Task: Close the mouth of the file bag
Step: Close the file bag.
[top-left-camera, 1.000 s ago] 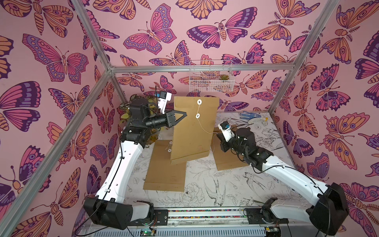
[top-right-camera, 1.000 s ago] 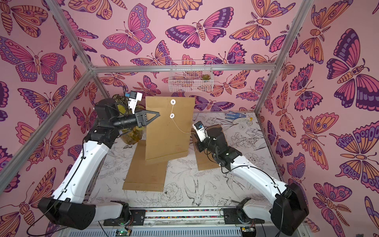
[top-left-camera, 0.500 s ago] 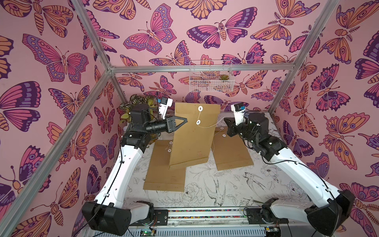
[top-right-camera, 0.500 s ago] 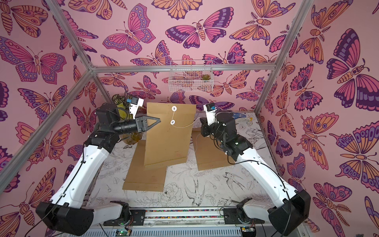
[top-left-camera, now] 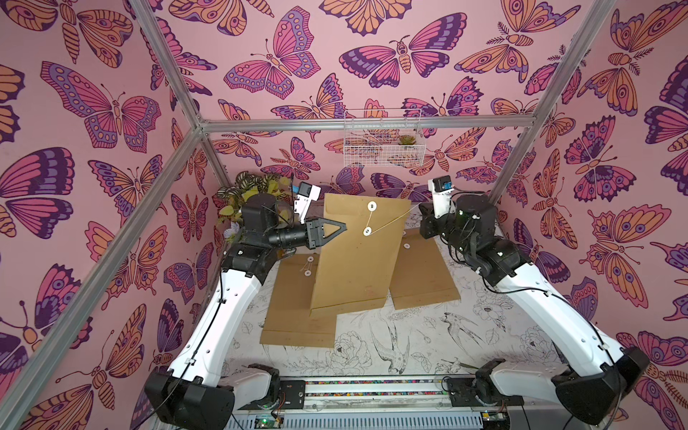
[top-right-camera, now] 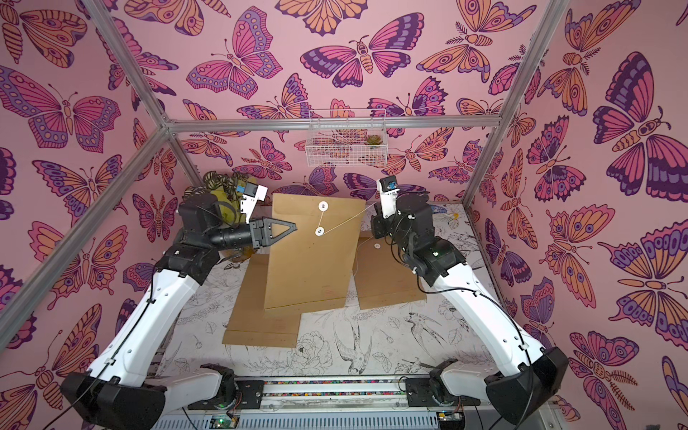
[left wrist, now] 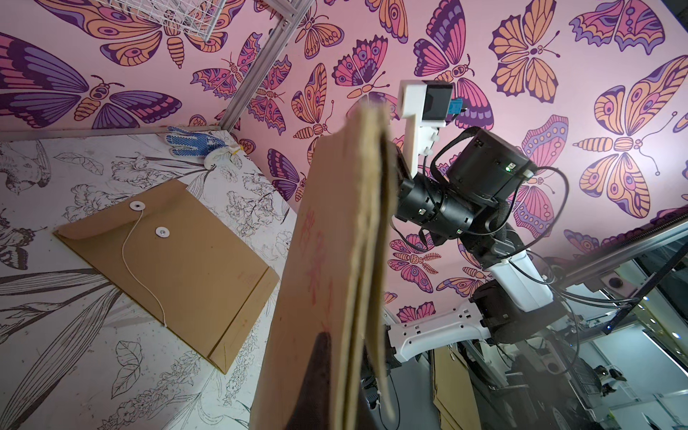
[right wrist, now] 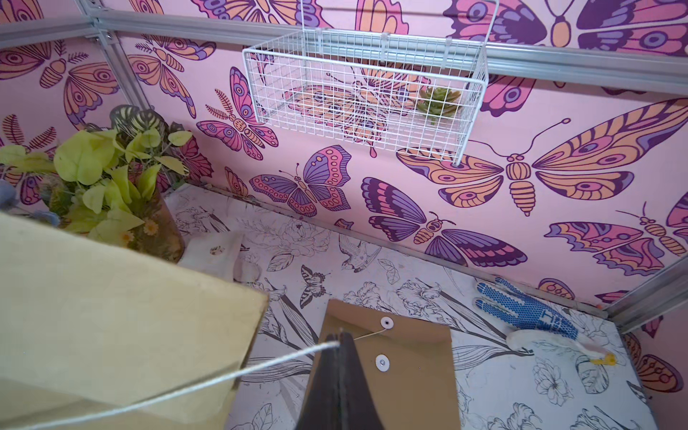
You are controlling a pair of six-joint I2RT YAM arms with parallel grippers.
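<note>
Mostly hidden from above, right gripper [right wrist: 339,340] clamped on string [right wrist: 260,365], file bag [top-left-camera: 353,260] mid-frame, left gripper [top-left-camera: 342,226] pinching its left edge.

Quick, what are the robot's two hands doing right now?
Left gripper: closed, holding the upright file bag by its edge.
Right gripper: closed, pinching the bag's string, pulled tight.

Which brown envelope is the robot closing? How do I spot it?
Find the white table with flower drawings. Above its middle, the left hand holds up a brown paper file bag. The other two brown envelopes lie flat; only this one's white string is pulled tight.
</note>
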